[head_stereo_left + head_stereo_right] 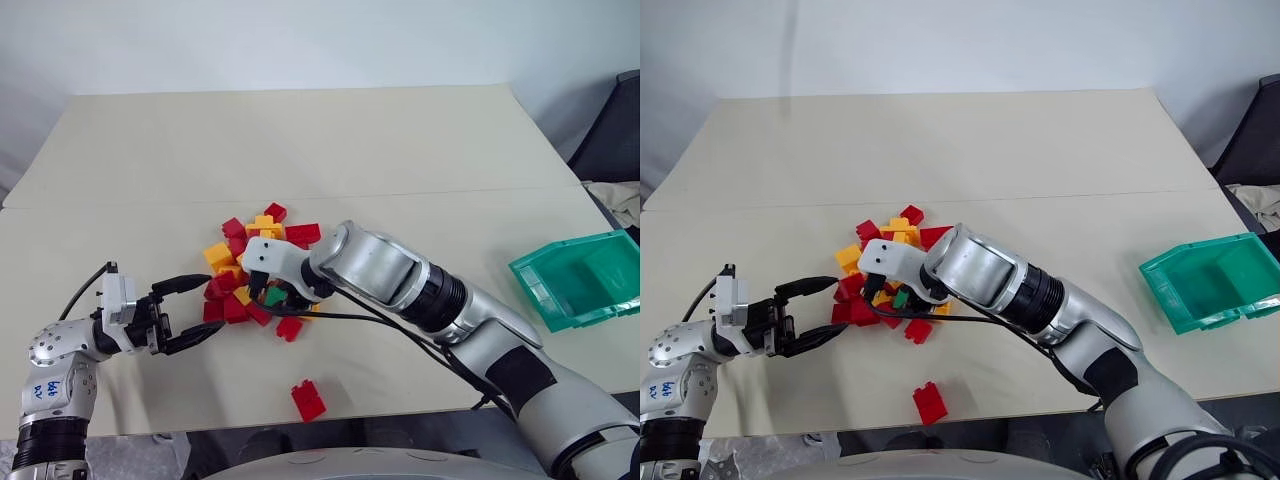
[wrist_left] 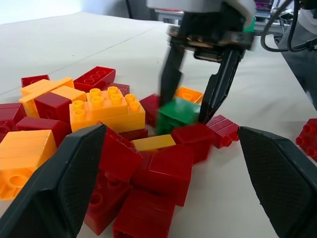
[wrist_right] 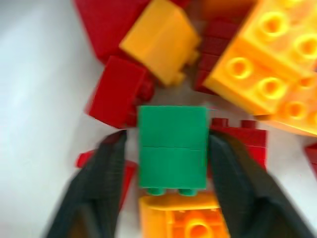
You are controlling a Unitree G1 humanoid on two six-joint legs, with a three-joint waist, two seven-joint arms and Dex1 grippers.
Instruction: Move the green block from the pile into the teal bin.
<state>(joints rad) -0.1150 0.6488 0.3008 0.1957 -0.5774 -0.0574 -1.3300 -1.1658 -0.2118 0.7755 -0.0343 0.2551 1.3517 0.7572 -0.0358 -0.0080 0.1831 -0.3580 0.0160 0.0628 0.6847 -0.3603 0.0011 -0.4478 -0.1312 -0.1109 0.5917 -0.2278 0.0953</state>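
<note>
Green block (image 3: 172, 147) sat in the near part of the pile (image 1: 252, 270) of red and yellow bricks on the table (image 1: 300, 150), studs facing sideways. The right gripper (image 3: 168, 173) had its 2 black fingers (image 2: 171, 74) straddling the block, 1 on each long side, the pads right against the flanks or a hair off them; the frames did not settle whether the squeeze was complete, and the block was not lifted. Red bricks crowded both flanks and a yellow one lay against the studded end.

To do this grasp well, the fingers probably needed to finish closing squarely on the 2 flat sides, low enough to catch the body rather than the studs, without pinching the neighbouring red bricks along with it. A straight lift before any sideways travel would likely keep the heap from being dragged.

The left gripper (image 1: 185, 313) hung just beside the pile's left edge with its jaws spread wide, holding nothing. The teal bin (image 1: 535, 285) stood well apart at the right end of the table. 1 red brick (image 1: 308, 400) lay alone near the front edge.
</note>
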